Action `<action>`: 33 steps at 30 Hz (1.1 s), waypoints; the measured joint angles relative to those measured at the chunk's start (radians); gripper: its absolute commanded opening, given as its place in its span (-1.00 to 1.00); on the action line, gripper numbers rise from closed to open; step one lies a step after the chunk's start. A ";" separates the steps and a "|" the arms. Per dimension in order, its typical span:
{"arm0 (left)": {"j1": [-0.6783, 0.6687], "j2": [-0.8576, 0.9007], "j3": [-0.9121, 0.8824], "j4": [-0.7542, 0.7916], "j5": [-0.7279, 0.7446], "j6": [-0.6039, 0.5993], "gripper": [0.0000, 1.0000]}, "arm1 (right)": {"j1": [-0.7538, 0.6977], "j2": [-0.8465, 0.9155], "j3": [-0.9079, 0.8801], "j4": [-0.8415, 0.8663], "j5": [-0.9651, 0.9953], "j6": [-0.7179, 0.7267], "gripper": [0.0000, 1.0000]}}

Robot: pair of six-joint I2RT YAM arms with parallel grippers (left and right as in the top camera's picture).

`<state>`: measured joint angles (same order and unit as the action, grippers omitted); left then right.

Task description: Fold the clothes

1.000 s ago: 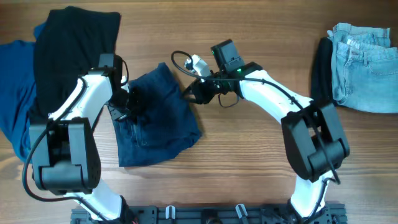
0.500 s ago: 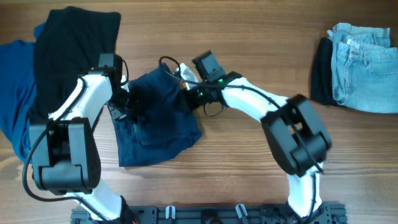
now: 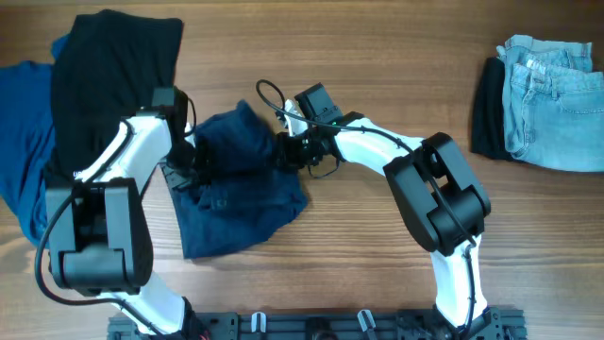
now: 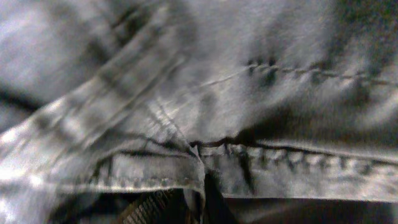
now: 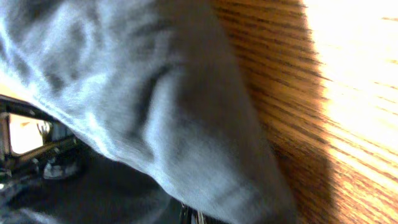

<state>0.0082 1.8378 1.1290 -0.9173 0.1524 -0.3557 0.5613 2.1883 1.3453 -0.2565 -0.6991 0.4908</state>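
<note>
The navy shorts (image 3: 241,189) lie bunched on the counter (image 3: 368,255), left of centre, with their long axis roughly twelve to six. The right jaws are clamped tight on the two o'clock corner, cloth trailing toward seven. The left jaws are buried at the nine o'clock edge; I can't tell their gap.

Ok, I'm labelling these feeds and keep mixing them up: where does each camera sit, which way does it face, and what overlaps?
Overhead: fixed above the table, facing straight down; both arms show, left pincer and right pincer at the navy shorts.
Left wrist: on the left arm, pressed close against the shorts' seams; no finger clearly shows.
Right wrist: on the right arm, looking past draped shorts fabric to bare wood; dark hardware lower left, unclear whose.
Shared: all three see the navy shorts; overhead and right wrist share the table.
</note>
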 measured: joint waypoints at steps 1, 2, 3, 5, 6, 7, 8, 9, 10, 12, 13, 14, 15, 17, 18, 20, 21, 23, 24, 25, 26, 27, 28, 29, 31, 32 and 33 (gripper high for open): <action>0.006 0.000 -0.013 -0.005 -0.016 -0.001 0.46 | -0.001 0.000 0.000 0.002 0.000 0.003 -0.91; 0.017 0.000 -0.018 -0.007 -0.024 0.000 0.66 | -0.001 0.000 0.000 0.005 -0.001 0.003 -0.91; 0.031 0.000 -0.019 -0.010 -0.030 0.002 0.79 | -0.001 0.000 0.000 0.008 -0.002 0.003 -0.92; 0.054 0.000 -0.019 -0.017 -0.032 -0.003 1.00 | -0.002 0.000 0.000 0.009 -0.003 0.007 -0.91; 0.066 0.000 -0.019 -0.026 -0.031 0.004 1.00 | -0.002 0.000 0.000 0.009 -0.004 0.007 -0.91; 0.077 0.000 -0.017 -0.035 -0.029 0.003 0.99 | -0.003 0.000 0.000 0.010 -0.005 0.007 -0.91; 0.087 0.000 -0.004 -0.057 -0.023 0.002 0.99 | -0.004 0.001 0.000 0.010 -0.007 0.007 -0.92; 0.093 -0.003 0.023 -0.084 -0.019 0.002 0.99 | -0.006 0.001 0.000 0.011 -0.008 0.008 -0.91; 0.093 -0.011 0.046 -0.097 -0.015 0.002 1.00 | -0.008 0.001 0.000 0.011 -0.009 0.008 -0.92; 0.092 -0.076 0.137 -0.139 -0.005 0.002 0.99 | -0.017 0.001 0.000 0.011 -0.016 0.010 -0.91; 0.092 -0.119 0.172 -0.146 -0.002 0.002 0.99 | -0.025 0.001 0.000 0.011 -0.023 0.010 -0.91; 0.092 -0.160 0.195 -0.143 0.001 0.002 0.99 | -0.034 0.001 0.000 0.011 -0.030 0.010 -0.91; 0.092 -0.213 0.215 -0.134 0.002 0.002 1.00 | -0.044 0.001 0.000 0.011 -0.037 0.010 -0.91; 0.092 -0.330 0.243 -0.111 0.002 0.002 1.00 | -0.079 0.002 0.004 0.010 -0.048 0.010 -0.92; 0.092 -0.385 0.251 -0.103 0.002 0.002 1.00 | -0.103 0.003 0.009 0.009 -0.057 0.004 -0.91; 0.092 -0.438 0.254 -0.101 0.003 0.002 0.99 | -0.142 0.006 0.027 -0.018 -0.061 -0.021 -0.91; 0.092 -0.449 0.254 -0.104 0.004 0.002 0.99 | -0.159 0.007 0.040 -0.050 -0.059 -0.044 -0.91; 0.092 -0.443 0.254 -0.106 0.005 0.002 0.99 | -0.188 0.012 0.097 -0.161 -0.051 -0.133 -0.42; 0.092 -0.436 0.254 -0.108 0.005 0.002 1.00 | -0.192 0.014 0.132 -0.220 -0.045 -0.183 -0.05; 0.092 -0.430 0.254 -0.108 0.005 0.002 0.99 | -0.194 0.015 0.166 -0.285 -0.036 -0.236 0.18; 0.092 -0.423 0.254 -0.109 0.005 0.002 1.00 | -0.194 0.016 0.204 -0.354 -0.029 -0.294 0.33; 0.092 -0.420 0.254 -0.109 0.006 0.002 1.00 | -0.193 0.016 0.226 -0.399 -0.025 -0.340 0.50; 0.092 -0.416 0.254 -0.109 0.006 0.003 0.99 | -0.191 0.016 0.258 -0.471 -0.025 -0.411 0.65; 0.092 -0.413 0.254 -0.109 0.005 0.006 1.00 | -0.190 0.016 0.269 -0.506 -0.026 -0.460 0.75; 0.092 -0.412 0.254 -0.110 0.005 0.019 1.00 | -0.187 0.016 0.272 -0.579 -0.042 -0.525 0.90; 0.092 -0.412 0.254 -0.112 0.005 0.026 1.00 | -0.183 0.017 0.272 -0.609 -0.046 -0.565 0.96; 0.092 -0.412 0.254 -0.112 0.005 0.031 1.00 | -0.177 0.017 0.272 -0.620 -0.050 -0.586 0.98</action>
<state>0.1001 1.4254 1.3830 -1.0294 0.1577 -0.3248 0.3843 2.2051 1.6173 -0.8764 -0.7490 -0.0952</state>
